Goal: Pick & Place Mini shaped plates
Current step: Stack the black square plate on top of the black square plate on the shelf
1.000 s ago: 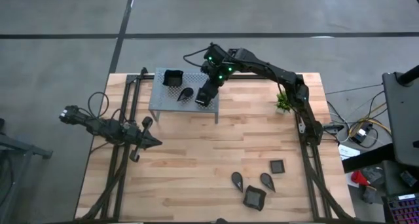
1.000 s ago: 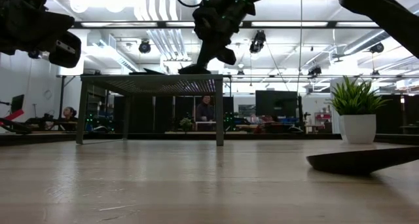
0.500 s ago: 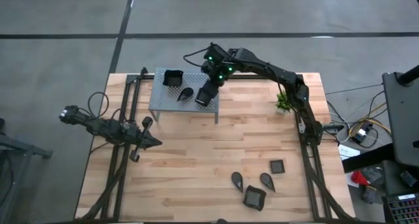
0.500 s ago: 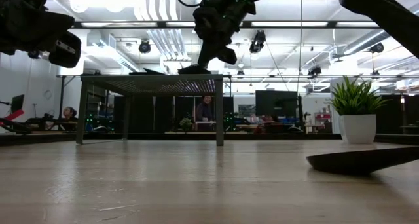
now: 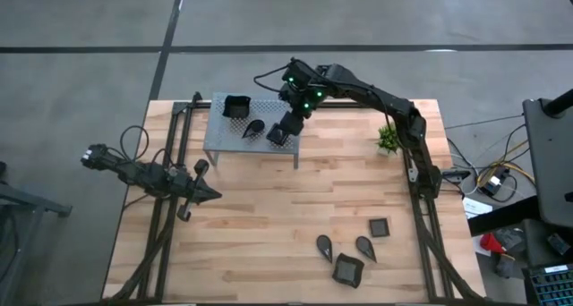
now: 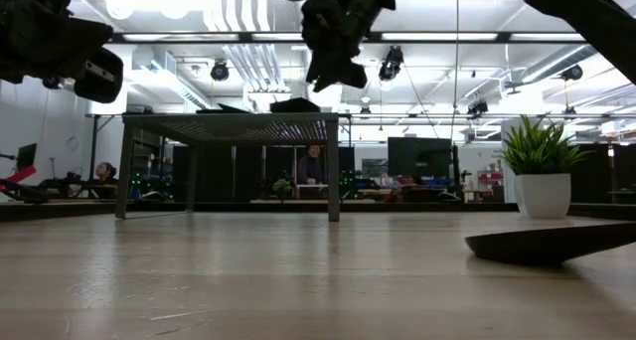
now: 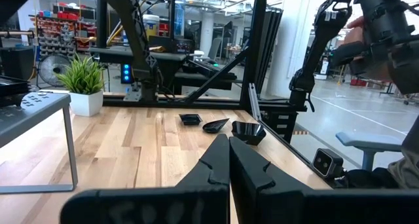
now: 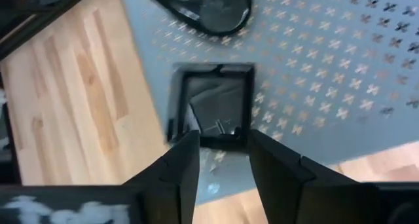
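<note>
We note the right gripper [image 5: 286, 130] has just let go: a second ago it sat low on the grey perforated stand [image 5: 224, 138] with its fingers together on a small square plate [image 5: 279, 138], and now its fingers [image 8: 180, 168] stand apart and the wrist has lifted clear, visible in the low view as a gap between the gripper [image 6: 333, 77] and the dish [image 6: 295, 105] resting on the stand top. In the right wrist view the square plate [image 8: 213, 106] lies flat on the perforated surface, close to the stand's edge, directly below the open fingers and touching neither. We count three dishes on the stand: a square one [image 5: 236, 106] at the far left corner, a teardrop plate [image 5: 254, 129] in the middle, and the one just set down, beside the teardrop. Four more plates wait on the table near the front right: two teardrops [image 5: 324, 245] [image 5: 365, 246], a small square [image 5: 380, 226] and a larger wavy-rimmed one [image 5: 347, 269]. The left gripper [image 5: 204, 194] hangs over the table's left side, well apart from everything, its fingers pressed together on nothing. We judge this placement done and the release clean; the plate looks settled, though near the edge. Next the right arm will likely need to swing back toward the front group, past the small green plant [image 5: 388, 140].
</note>
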### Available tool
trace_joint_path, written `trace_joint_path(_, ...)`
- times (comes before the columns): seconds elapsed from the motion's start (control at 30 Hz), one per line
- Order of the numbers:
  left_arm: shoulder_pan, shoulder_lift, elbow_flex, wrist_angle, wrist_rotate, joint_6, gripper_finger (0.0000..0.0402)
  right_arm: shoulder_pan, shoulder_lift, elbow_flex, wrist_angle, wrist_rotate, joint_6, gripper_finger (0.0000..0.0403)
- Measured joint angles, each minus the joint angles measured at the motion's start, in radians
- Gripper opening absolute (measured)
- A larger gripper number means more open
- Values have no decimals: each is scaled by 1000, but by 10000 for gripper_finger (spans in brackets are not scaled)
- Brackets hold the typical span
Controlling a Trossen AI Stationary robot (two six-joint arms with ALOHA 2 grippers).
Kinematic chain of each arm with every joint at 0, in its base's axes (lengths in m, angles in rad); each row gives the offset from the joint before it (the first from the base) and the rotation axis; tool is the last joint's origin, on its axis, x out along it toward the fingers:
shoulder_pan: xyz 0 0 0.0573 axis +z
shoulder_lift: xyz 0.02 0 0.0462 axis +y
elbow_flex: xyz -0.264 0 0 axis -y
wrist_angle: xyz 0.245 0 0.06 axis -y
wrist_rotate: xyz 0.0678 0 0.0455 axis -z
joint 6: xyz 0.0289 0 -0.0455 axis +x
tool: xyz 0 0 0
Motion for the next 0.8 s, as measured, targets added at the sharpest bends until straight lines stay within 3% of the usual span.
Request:
trace_joint_path(0.4, 0, 1, 0, 0, 0, 0, 0, 154, -61, -49, -166, 28, -61, 125)
trace_joint_path(0.67, 0, 1, 0, 2, 0, 0, 0, 319, -152, -258, -141, 53, -41, 113)
trace_joint_path(0.8, 0, 1, 0, 3, 0, 0, 0, 402, -229, -396, -113, 136, 9, 107)
